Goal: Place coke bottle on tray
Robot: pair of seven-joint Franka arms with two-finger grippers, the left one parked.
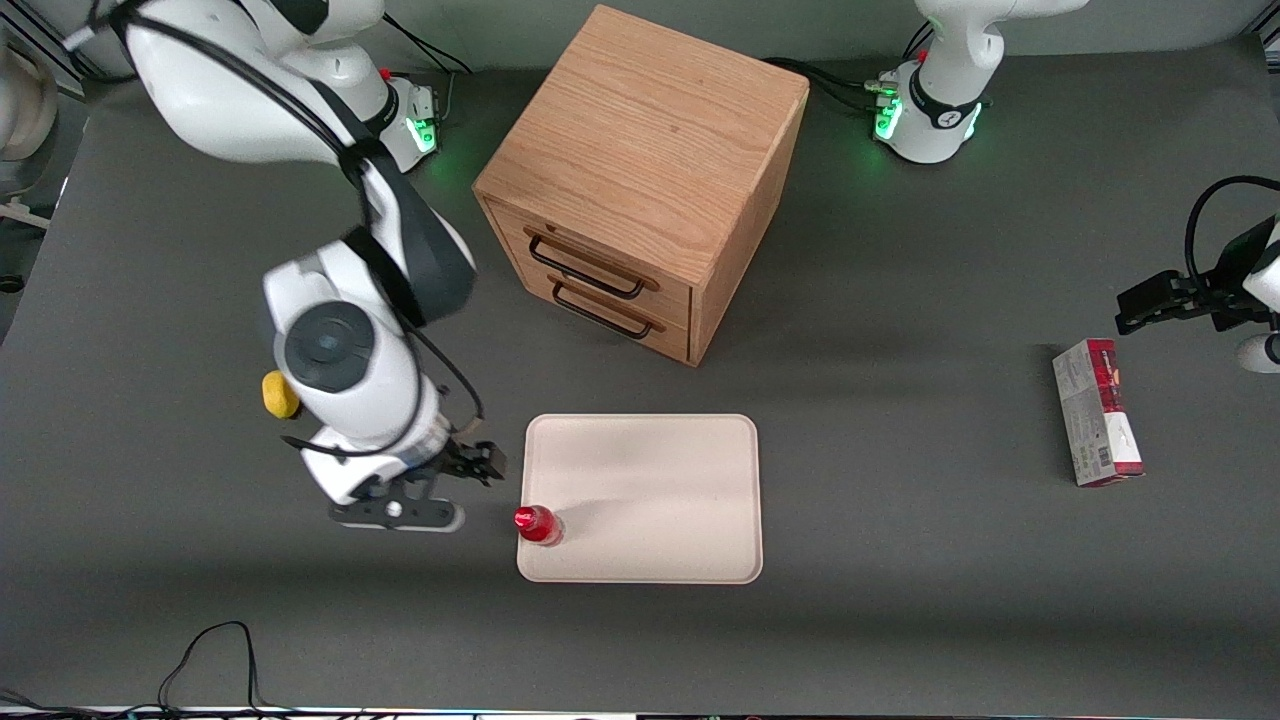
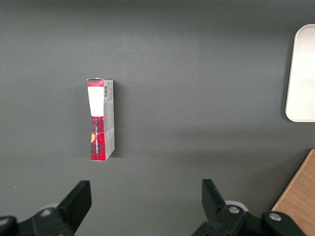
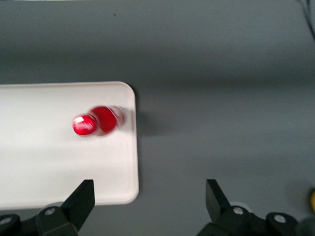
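The coke bottle (image 1: 537, 524), small, glossy and red with a red cap, stands upright on the cream tray (image 1: 650, 490). It is just inside the rim at the tray's corner nearest the front camera, at the working arm's end. My right gripper (image 1: 478, 466) is open and empty. It hangs over the bare table beside that end of the tray, a short way from the bottle. In the right wrist view the bottle (image 3: 96, 122) shows from above on the tray (image 3: 49, 162), and the gripper (image 3: 150, 189) spans the tray's corner and the table. Nothing is between the fingers.
A wooden two-drawer cabinet (image 1: 640, 180) stands farther from the front camera than the tray. A red-and-grey carton (image 1: 1097, 412) lies toward the parked arm's end, also in the left wrist view (image 2: 101, 120). A yellow object (image 1: 280, 394) sits by the working arm.
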